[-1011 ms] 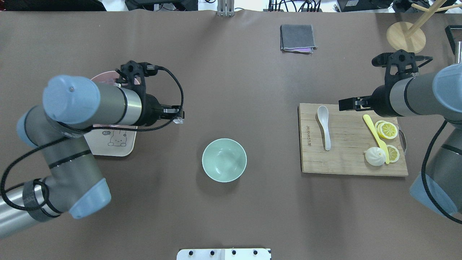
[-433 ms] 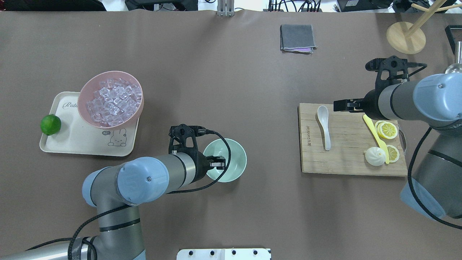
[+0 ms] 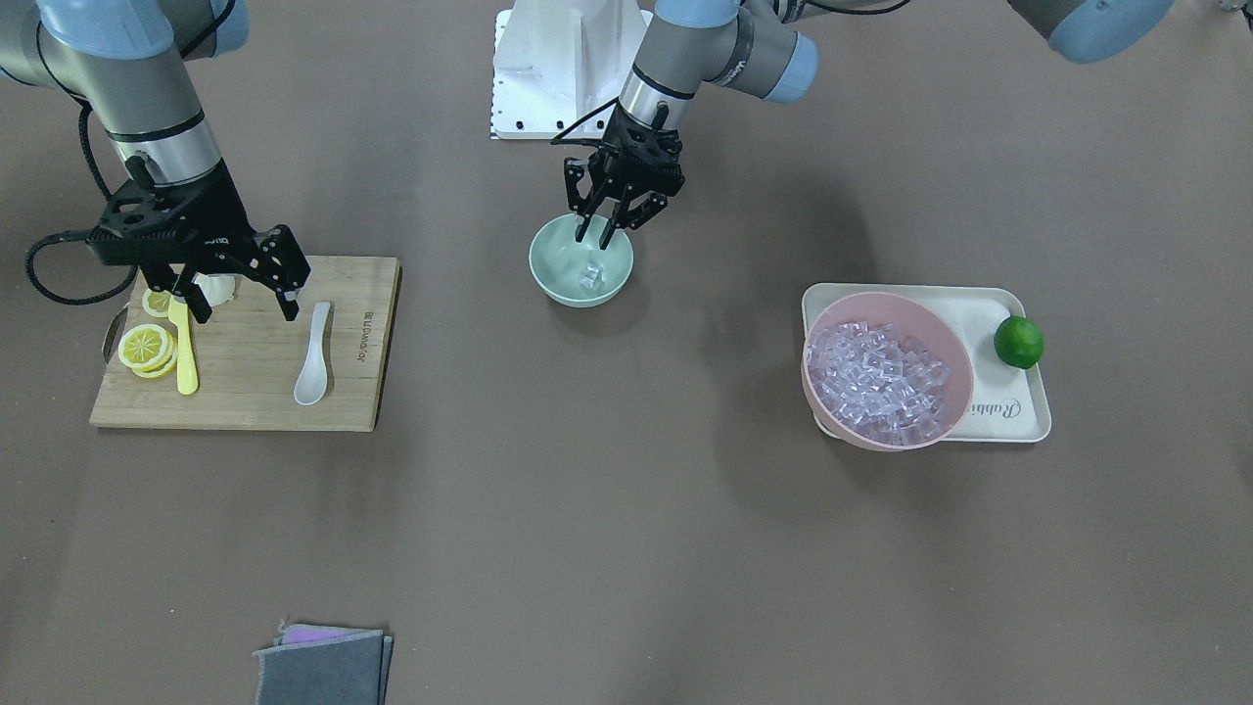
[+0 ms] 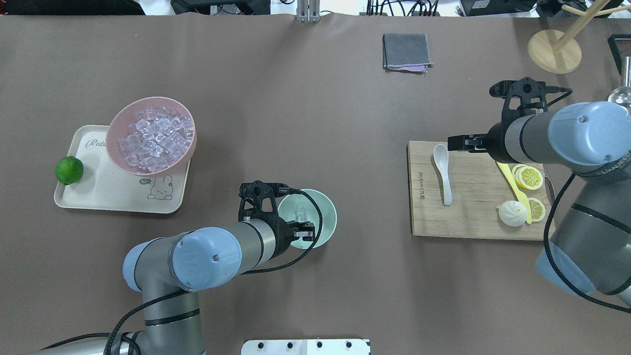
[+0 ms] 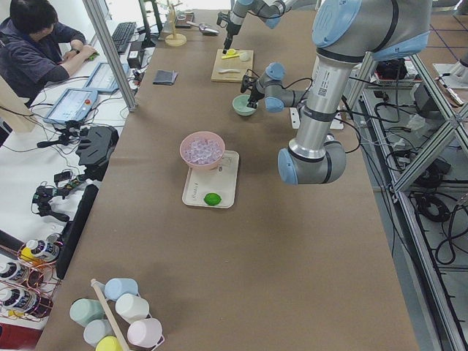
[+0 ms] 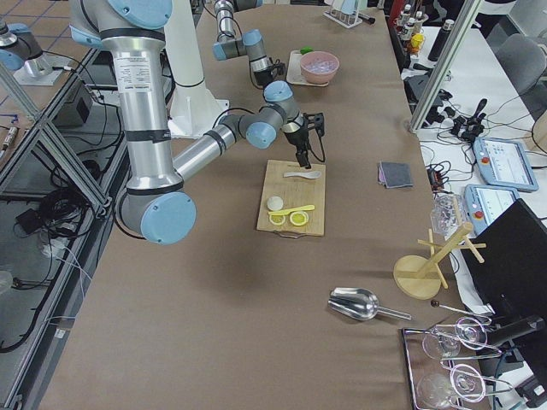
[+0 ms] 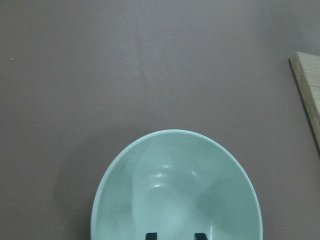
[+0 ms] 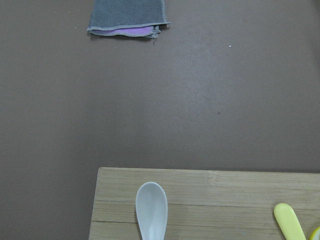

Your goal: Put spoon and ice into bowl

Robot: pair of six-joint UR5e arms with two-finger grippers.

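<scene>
Release check, front view: left gripper [image 3: 595, 237] fingers spread, empty; ice [image 3: 590, 277] below tips, inside bowl [image 3: 535, 257]. Retract straight up, clear of rim. Overhead: right gripper [image 4: 456, 143] spread wide, empty; spoon [image 4: 443, 172] scoop just beside tips. Right wrist: scoop only in view; shift to handle, pinch across narrow axis w/ light force.

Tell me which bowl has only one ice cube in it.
The small green bowl under the left hand: a single cube lies in it. The pink bowl on the tray is heaped with cubes.
</scene>
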